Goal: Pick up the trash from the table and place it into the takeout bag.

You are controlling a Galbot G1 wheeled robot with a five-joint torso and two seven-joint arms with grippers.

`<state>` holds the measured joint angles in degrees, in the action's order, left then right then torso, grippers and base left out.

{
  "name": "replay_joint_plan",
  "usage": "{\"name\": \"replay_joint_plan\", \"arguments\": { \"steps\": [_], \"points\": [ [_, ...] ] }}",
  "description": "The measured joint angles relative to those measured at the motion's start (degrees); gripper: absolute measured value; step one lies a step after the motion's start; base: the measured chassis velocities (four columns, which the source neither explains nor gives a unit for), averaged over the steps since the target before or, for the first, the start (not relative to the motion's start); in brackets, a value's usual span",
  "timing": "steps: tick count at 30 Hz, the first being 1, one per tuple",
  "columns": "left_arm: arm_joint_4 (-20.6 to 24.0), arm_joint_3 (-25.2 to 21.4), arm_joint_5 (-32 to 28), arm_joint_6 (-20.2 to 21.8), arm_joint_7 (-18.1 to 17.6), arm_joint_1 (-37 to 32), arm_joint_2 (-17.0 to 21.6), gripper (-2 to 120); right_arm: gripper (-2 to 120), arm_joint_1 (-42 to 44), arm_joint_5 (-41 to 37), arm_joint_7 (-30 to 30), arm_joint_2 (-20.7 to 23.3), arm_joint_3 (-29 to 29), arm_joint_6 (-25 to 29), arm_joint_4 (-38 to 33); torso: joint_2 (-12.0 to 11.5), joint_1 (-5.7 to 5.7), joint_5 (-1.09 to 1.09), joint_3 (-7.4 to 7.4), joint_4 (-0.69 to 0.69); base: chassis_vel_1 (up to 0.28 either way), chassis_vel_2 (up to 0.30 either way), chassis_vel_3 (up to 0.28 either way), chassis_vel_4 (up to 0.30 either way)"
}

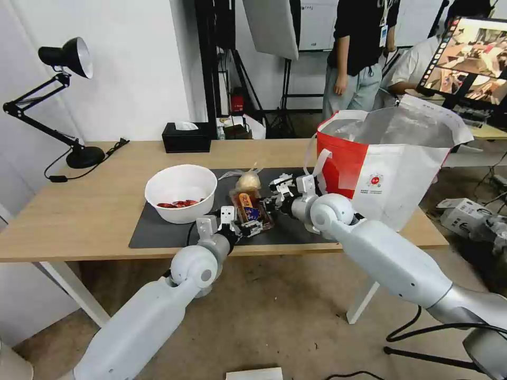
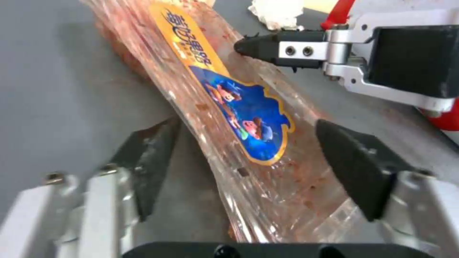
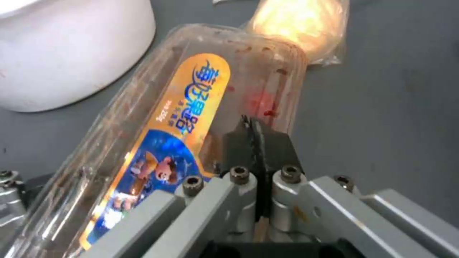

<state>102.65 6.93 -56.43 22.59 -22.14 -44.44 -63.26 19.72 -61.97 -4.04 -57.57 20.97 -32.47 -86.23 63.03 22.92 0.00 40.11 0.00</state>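
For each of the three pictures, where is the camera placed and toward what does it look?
Head: up high, looking down over both arms at the table, tray and bag.
Left wrist: behind the open left gripper, facing the tray.
Right wrist: behind the shut right gripper, beside the tray.
All share the tray.

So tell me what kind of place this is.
Probably a robotics lab or recording studio, not a home: a softbox light panel on stands behind the table, a monitor showing camera feeds, and bare white walls.
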Motion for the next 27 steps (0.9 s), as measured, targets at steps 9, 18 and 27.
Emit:
{"name": "replay_joint_plan", "arguments": {
  "steps": [9, 18, 27],
  "points": [
    [-0.8, 0.4, 0.0, -0.2, 0.0, 0.6, -0.3, 39, 0, 0.5, 0.0, 0.0, 0.4, -0.8, 0.0, -0.5, 0.0, 0.00, 0.00, 0.00, 0.00, 0.000, 0.000, 0.000, 0.000],
    [-0.5, 0.0, -0.4, -0.3, 0.0, 0.3, -0.2, 7, 0, 1.2, -0.1, -0.6, 0.8, -2.4, 0.2, -2.1, 0.0, 0.00, 0.00, 0.00, 0.00, 0.000, 0.000, 0.000, 0.000],
    [2.3, -1.9, -1.9, -0.3, -0.3, -1.1, 0.9, 0, 0, 4.5, -2.4, -2.9, 6.3, -6.7, 3.7, -12.7, 0.0, 0.00, 0.00, 0.00, 0.01, 0.000, 0.000, 0.000, 0.000]
  ]
}}
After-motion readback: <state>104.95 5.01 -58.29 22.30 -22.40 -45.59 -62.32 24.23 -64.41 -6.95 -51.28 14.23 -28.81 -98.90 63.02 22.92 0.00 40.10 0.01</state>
